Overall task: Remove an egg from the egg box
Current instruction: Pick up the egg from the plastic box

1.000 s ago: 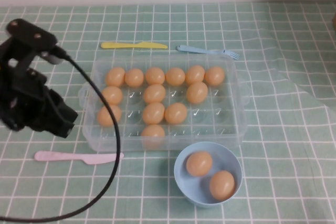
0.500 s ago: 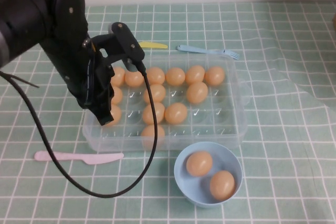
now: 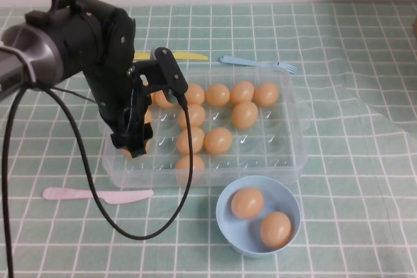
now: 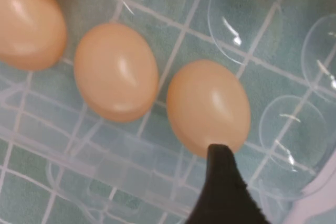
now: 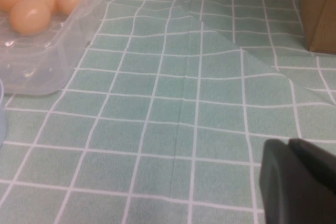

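The clear egg box [image 3: 296,128] lies mid-table with several tan eggs in its wells, such as one [image 3: 218,140] near the middle. My left gripper [image 3: 134,148] hangs low over the box's front-left wells, and the arm hides the eggs there. In the left wrist view one dark finger [image 4: 220,192] touches the end of an egg [image 4: 210,108]; two more eggs lie in a row beside it, the nearer one [image 4: 115,72] close by. The other finger is out of frame, so the jaws stand apart. My right gripper [image 5: 290,182] is shut and empty above the cloth, right of the box [image 5: 47,51].
A light-blue bowl [image 3: 225,222] with two eggs stands in front of the box. A pink knife [image 3: 98,194] lies at the front left, a yellow knife [image 3: 189,56] and a blue fork [image 3: 257,63] behind the box. The cloth has a fold [image 3: 365,96] at the right.
My left arm has swung from the table's left side over the box and come down onto its front-left wells. The eggs and bowl have not moved.
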